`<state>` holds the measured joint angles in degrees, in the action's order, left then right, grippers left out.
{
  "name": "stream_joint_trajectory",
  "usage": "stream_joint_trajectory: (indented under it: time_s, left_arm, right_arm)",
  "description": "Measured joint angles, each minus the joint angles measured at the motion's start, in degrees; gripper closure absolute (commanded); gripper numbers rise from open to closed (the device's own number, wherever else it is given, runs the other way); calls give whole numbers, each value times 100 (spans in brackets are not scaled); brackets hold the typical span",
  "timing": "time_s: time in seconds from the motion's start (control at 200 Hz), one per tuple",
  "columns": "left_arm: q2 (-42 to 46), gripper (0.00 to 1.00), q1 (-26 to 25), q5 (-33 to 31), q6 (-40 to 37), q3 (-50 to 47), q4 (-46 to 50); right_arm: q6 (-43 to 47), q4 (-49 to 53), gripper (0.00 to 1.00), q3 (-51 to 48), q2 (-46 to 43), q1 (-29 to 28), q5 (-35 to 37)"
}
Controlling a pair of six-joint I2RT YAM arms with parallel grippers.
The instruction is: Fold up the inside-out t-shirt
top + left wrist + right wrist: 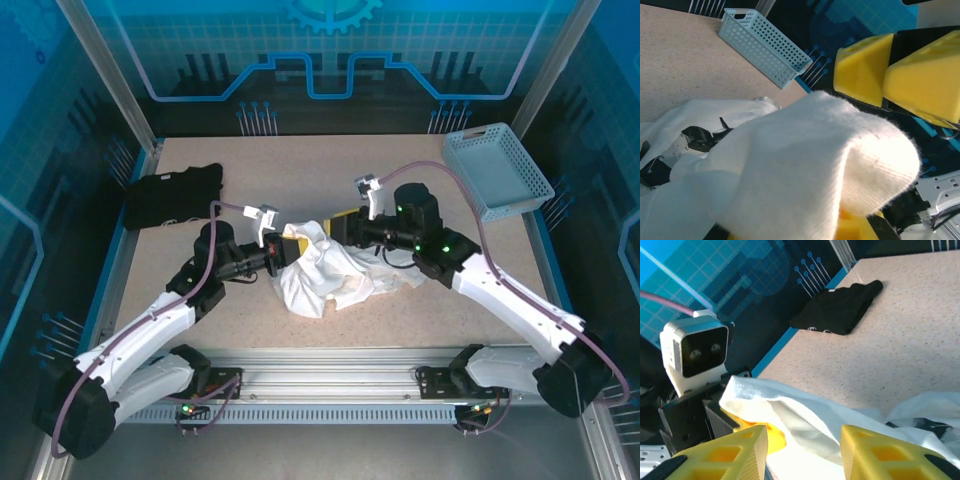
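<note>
The inside-out t-shirt (325, 272) is a crumpled white heap in the middle of the table. My left gripper (284, 250) is shut on a raised fold at its upper left edge. In the left wrist view that fold (805, 165) drapes over the jaws, with one yellow finger (855, 226) peeking out below. My right gripper (338, 228) faces it from the right, open. In the right wrist view its yellow fingers (720, 455) stand apart on either side of the held white cloth (805, 410), not pinching it.
A black folded garment (172, 195) lies at the back left, also seen as a dark bundle (837, 312). A pale blue perforated basket (497, 170) stands at the back right. The tabletop (300, 170) is bare behind the shirt.
</note>
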<state>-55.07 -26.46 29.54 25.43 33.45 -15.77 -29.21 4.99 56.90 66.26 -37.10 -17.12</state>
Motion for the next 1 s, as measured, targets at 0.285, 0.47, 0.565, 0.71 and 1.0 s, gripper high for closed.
stream_joint_trajectory:
  time_s: [0.285,0.47,0.565,0.71,1.0]
  left_arm:
    - [-39,100,11,321,15,0,-131]
    - [-85,100,11,385,15,0,-131]
    - [-85,100,11,396,15,0,-131]
    - [-72,100,11,374,13,-31,-129]
    - [-136,69,48,-614,-210,-92,522]
  right_arm:
    - [911,153,41,-566,201,-280,422]
    - [1091,-22,55,-592,605,-400,769]
    - [1132,-146,84,-590,769,-400,951]
    - [1276,-20,100,-538,894,-369,977]
    - [754,439,100,48,269,428,-1233]
